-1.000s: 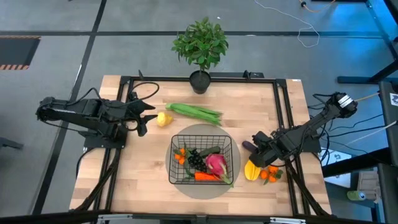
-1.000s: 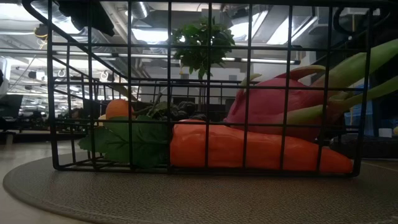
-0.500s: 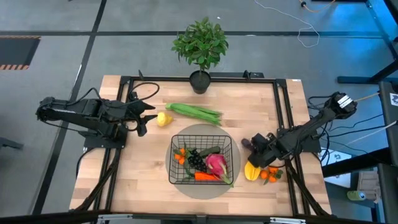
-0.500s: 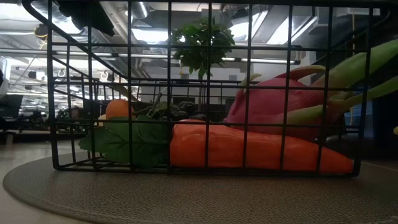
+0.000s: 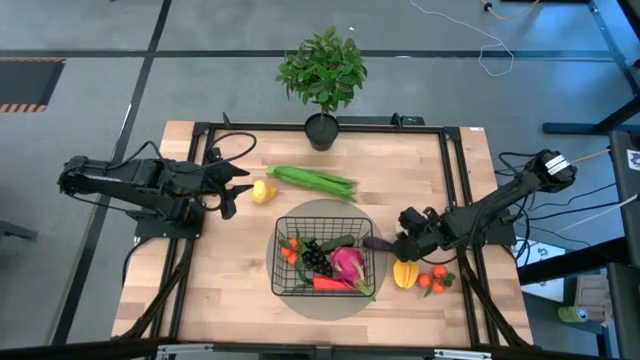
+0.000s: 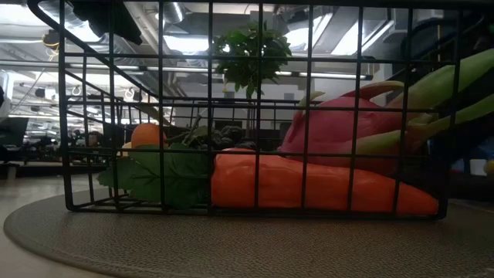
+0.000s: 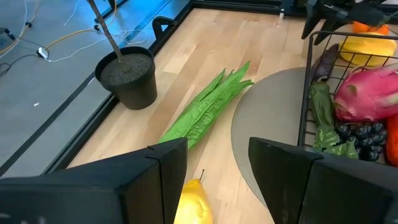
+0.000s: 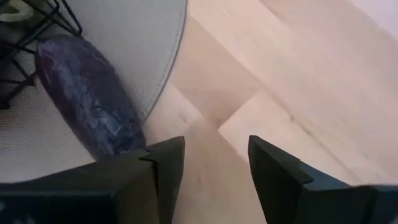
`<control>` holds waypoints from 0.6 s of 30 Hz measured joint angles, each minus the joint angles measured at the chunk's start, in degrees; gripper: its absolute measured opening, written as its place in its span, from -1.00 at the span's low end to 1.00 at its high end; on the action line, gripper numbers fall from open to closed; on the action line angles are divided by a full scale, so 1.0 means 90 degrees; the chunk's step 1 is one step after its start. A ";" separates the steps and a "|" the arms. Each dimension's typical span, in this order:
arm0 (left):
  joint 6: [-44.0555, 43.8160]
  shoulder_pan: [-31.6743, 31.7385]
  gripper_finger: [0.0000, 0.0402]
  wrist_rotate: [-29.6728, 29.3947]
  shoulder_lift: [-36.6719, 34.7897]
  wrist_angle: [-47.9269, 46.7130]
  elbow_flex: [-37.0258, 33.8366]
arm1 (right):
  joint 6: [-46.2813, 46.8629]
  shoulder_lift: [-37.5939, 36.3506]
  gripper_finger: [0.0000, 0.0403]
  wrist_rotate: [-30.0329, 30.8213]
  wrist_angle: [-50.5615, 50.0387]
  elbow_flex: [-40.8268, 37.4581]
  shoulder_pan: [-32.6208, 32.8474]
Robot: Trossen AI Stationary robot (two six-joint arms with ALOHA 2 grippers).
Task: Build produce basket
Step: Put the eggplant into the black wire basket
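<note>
Wooden table (image 5: 230,270) | left claw (image 7: 217,155) parted, empty, by pear (image 7: 194,205) | right claw (image 8: 216,155) parted, empty, eggplant (image 8: 87,106) beside it

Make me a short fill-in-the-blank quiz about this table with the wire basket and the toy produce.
1. The basket sits on a round grey ____.
2. The long green leaves lie on the table between the basket and the potted ____.
3. The pear lies just in front of the ____ gripper.
4. The purple eggplant by the right gripper is ____ the basket.

Missing words: mat; plant; left; outside
</note>
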 joint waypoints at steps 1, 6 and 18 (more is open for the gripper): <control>0.0000 0.0000 -0.20 0.0000 -0.0002 0.0000 0.0000 | -0.0124 0.0000 -0.17 0.0024 0.0024 0.0000 -0.0051; 0.0000 0.0000 -0.20 0.0000 0.0000 0.0001 0.0000 | -0.1294 0.0000 -0.17 0.0076 0.0939 0.0000 -0.0231; 0.0000 0.0000 -0.20 0.0000 0.0000 0.0002 0.0000 | -0.2612 0.0018 -0.17 -0.0443 0.1737 -0.0121 -0.0244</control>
